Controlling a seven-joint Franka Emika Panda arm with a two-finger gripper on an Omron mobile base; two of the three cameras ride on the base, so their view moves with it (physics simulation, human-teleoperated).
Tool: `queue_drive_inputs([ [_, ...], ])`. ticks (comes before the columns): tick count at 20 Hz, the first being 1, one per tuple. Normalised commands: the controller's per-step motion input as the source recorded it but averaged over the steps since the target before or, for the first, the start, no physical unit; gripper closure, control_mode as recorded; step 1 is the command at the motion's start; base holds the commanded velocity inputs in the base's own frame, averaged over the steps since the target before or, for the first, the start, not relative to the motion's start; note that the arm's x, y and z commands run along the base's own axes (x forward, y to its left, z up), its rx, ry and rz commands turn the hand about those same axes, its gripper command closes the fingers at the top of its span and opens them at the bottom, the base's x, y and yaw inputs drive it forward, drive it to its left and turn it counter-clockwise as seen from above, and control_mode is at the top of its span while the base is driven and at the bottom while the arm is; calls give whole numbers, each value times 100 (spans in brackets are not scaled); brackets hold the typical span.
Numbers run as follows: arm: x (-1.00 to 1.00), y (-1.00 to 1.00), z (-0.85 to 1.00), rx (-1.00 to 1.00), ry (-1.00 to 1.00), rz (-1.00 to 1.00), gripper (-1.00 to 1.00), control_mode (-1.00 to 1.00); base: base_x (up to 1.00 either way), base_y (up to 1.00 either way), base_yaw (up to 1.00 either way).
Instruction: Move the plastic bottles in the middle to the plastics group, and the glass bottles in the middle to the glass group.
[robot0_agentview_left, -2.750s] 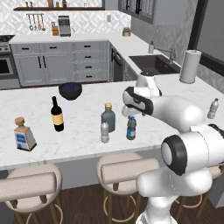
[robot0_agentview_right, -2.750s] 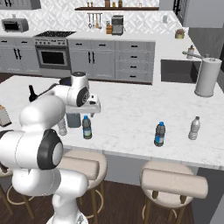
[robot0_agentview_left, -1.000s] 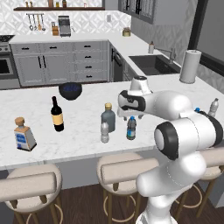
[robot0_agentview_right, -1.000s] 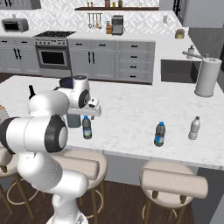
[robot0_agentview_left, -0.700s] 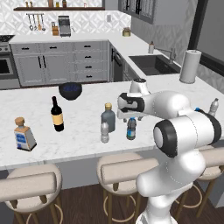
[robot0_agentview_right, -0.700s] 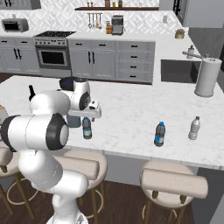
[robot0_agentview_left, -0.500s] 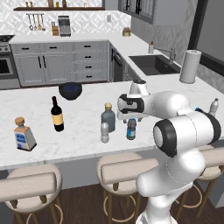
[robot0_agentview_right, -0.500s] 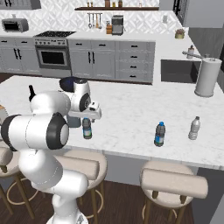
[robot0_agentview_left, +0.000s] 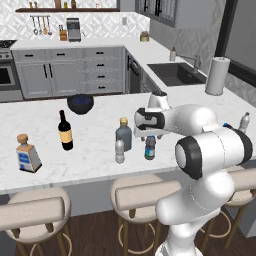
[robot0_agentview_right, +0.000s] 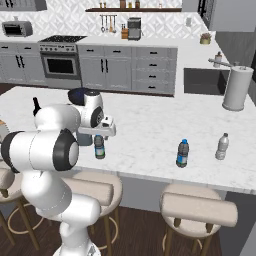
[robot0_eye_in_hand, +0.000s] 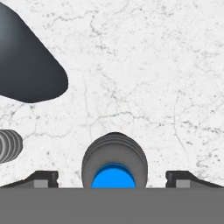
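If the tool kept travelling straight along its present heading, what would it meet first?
Most likely the dark blue-capped water bottle, centred between the open tool tips directly below; beyond it lies the marble counter.

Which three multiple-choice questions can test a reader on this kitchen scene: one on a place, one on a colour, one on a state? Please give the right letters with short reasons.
1. Where does the wine bottle stand?
A. on the marble counter
B. in the sink
C. on a stool

2. What colour is the cap of the dark water bottle under the gripper?
A. red
B. blue
C. white

3. How is the gripper?
A. shut on the squat bottle
B. open, one fingertip on each side of the dark water bottle
C. shut on nothing

Answers: 1 A, it stands upright on the counter, left of the squat bottle. 2 B, the hand view shows a bright blue cap. 3 B, the fingertips stand wide apart around the bottle.
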Motion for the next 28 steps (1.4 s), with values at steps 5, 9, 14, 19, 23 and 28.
queue_drive_inputs([
  [5, 0, 0, 0, 0, 0, 0, 100, -100, 0, 0, 0],
  [9, 0, -2, 1, 0, 0, 0, 100, -100, 0, 0, 0],
  [14, -25, -50, 50, 0, 0, -2, 100, -100, 0, 0, 0],
  [19, -33, -81, 79, 0, 0, -1, 100, -100, 0, 0, 0],
  [23, -44, -92, 60, 0, -1, 0, 100, -100, 0, 0, 0],
  [28, -68, -90, 10, 0, -10, 0, 100, -100, 0, 0, 0],
])
